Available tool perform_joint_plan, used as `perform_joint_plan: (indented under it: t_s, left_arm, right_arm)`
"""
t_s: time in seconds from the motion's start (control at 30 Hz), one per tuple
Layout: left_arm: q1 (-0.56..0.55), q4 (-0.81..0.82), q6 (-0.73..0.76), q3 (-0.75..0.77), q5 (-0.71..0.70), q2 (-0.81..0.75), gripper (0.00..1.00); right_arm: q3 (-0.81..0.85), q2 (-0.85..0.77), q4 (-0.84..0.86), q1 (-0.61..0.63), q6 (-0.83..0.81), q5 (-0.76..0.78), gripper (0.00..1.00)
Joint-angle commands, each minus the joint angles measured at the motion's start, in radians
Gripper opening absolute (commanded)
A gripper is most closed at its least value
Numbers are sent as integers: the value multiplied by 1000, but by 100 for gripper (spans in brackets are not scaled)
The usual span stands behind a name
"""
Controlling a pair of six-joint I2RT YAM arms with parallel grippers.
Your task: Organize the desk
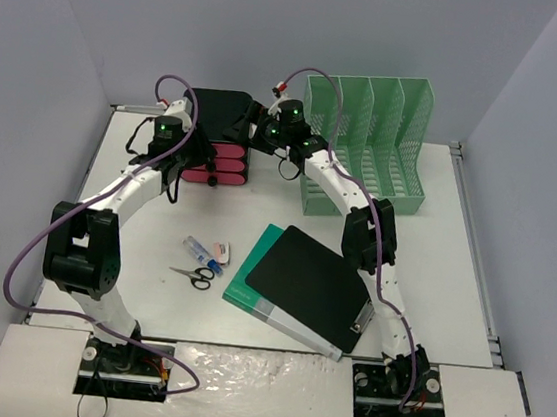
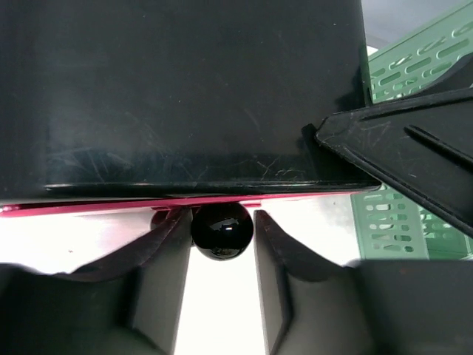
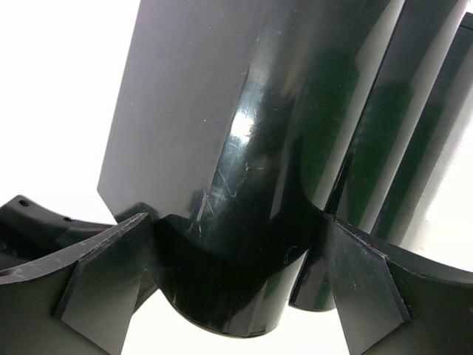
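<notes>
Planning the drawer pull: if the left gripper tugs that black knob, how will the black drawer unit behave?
The drawer unit looks like light plastic standing on the smooth desk, so it may slide rather than open. The knob is round and glossy; the left gripper could slip off.

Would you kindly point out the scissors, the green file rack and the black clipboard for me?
scissors (image 1: 193, 276), top external view, where blades meet handles.
green file rack (image 1: 381, 150), top external view, on a middle divider.
black clipboard (image 1: 310, 285), top external view, on its flat face.
</notes>
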Motion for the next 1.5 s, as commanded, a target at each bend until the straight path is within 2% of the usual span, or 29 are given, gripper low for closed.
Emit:
perform_joint_plan:
  t_s: [0.0, 0.23, 0.67, 1.47]
  left_arm:
    - [9, 71, -3, 67, 17, -28, 23]
    - [9, 46, 6, 55, 19, -41, 0]
    - [0, 25, 7, -12, 30, -94, 0]
    - [-26, -80, 14, -179, -8, -325, 0]
  right_arm:
    - [13, -5, 63, -9, 3, -22, 90]
    - [14, -6, 62, -12, 8, -17, 90]
    - [-3, -13, 62, -18, 5, -15, 90]
    - [-24, -27, 63, -22, -6, -15, 89]
